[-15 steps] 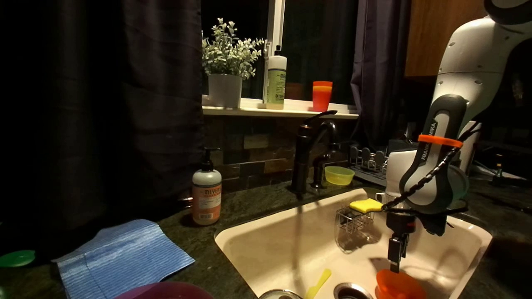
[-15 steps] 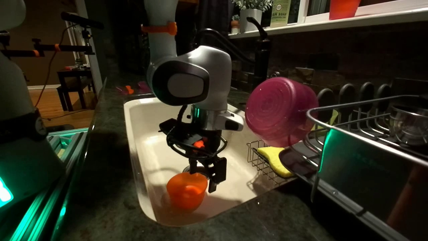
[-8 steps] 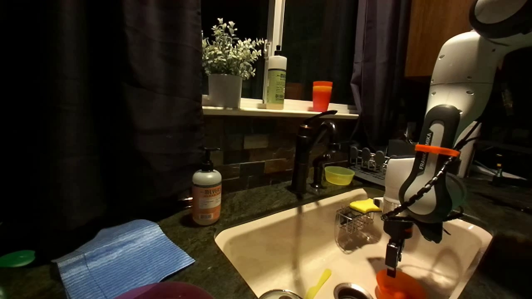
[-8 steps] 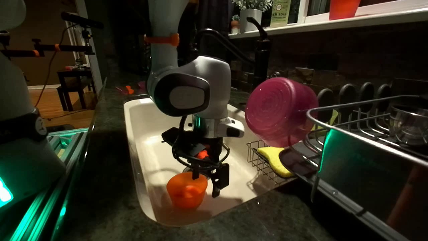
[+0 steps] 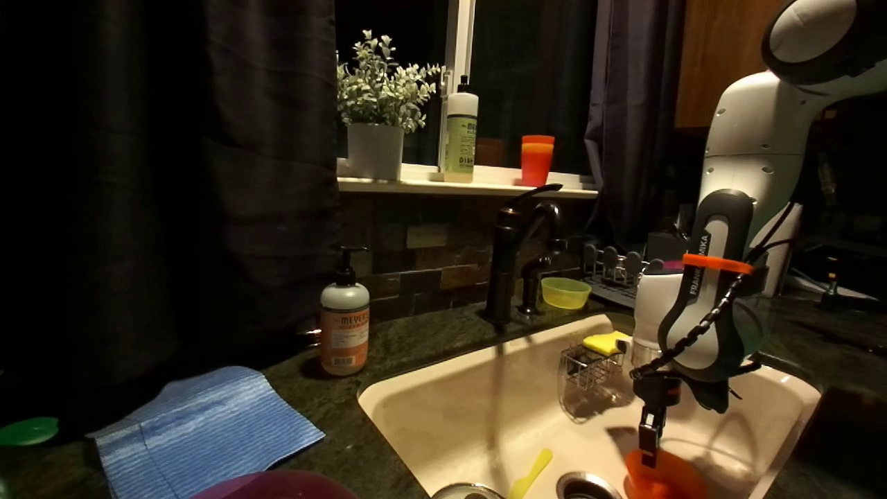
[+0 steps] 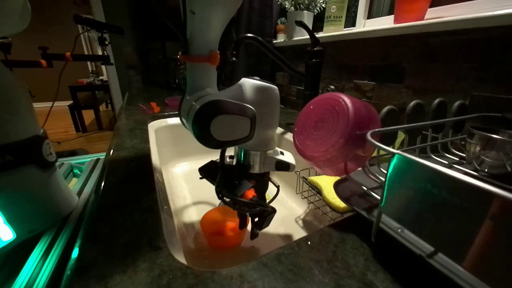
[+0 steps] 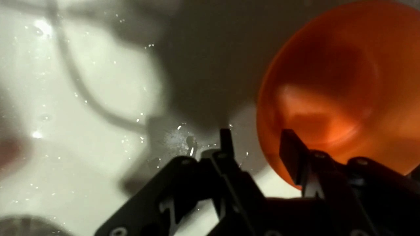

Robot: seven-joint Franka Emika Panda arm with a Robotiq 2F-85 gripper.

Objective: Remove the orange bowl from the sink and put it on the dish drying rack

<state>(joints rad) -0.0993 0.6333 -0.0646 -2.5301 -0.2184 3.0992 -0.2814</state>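
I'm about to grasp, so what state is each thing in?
orange bowl: upright in the sink, looks empty
hand: closing, astride the orange bowl's rim
pink bowl: on its side at the drying rack
yellow sponge: lying on the wire caddy
yellow-green bowl: upright beside the faucet
orange cup: upright on the sill
orange-labeled bottle: upright
blue cloth: spread out
faucet: no running water seen

Yeah it's a kitchen, pretty homey too: sink (image 5: 443, 402), dark faucet (image 5: 506, 256), dish rack (image 6: 432, 208), sponge (image 6: 328, 192), dish soap (image 5: 461, 145) and a plant (image 5: 388, 90) on the sill (image 5: 499, 181), curtains (image 5: 270, 173) by the window (image 5: 533, 76).
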